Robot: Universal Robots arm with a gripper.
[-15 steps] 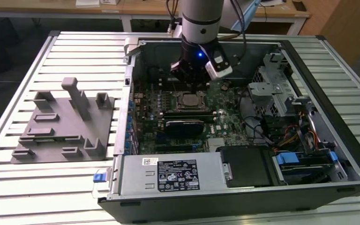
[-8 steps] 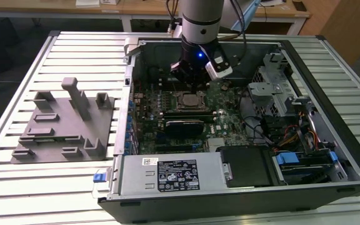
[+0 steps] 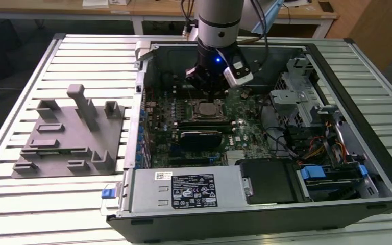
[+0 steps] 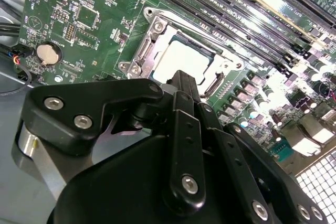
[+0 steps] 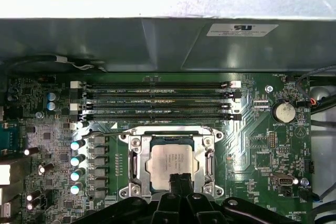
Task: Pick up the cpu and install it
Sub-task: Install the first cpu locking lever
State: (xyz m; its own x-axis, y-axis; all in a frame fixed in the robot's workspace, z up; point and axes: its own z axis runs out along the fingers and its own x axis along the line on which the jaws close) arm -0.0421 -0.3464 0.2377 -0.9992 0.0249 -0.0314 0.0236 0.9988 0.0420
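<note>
The cpu (image 5: 172,161) is a pale silver square lying flat in the metal-framed socket (image 5: 137,157) on the green motherboard (image 3: 250,125). In the second wrist view the cpu (image 4: 181,59) shows just beyond the black fingers. In the exterior view my gripper (image 3: 213,94) hangs straight over the socket inside the open computer case, just above the cpu (image 3: 206,108). The gripper (image 5: 179,180) has its two narrow fingers pressed together with nothing between them, and their tips overlap the cpu's near edge in the picture. I cannot tell whether the tips touch the chip.
A grey plastic tray (image 3: 67,138) with upright posts lies on the slatted table at the exterior view's left. Memory slots (image 5: 157,100) run beside the socket. A coin battery (image 5: 284,111), a black heatsink block (image 3: 199,137), the power supply (image 3: 182,189) and drive cage (image 3: 305,102) crowd the case.
</note>
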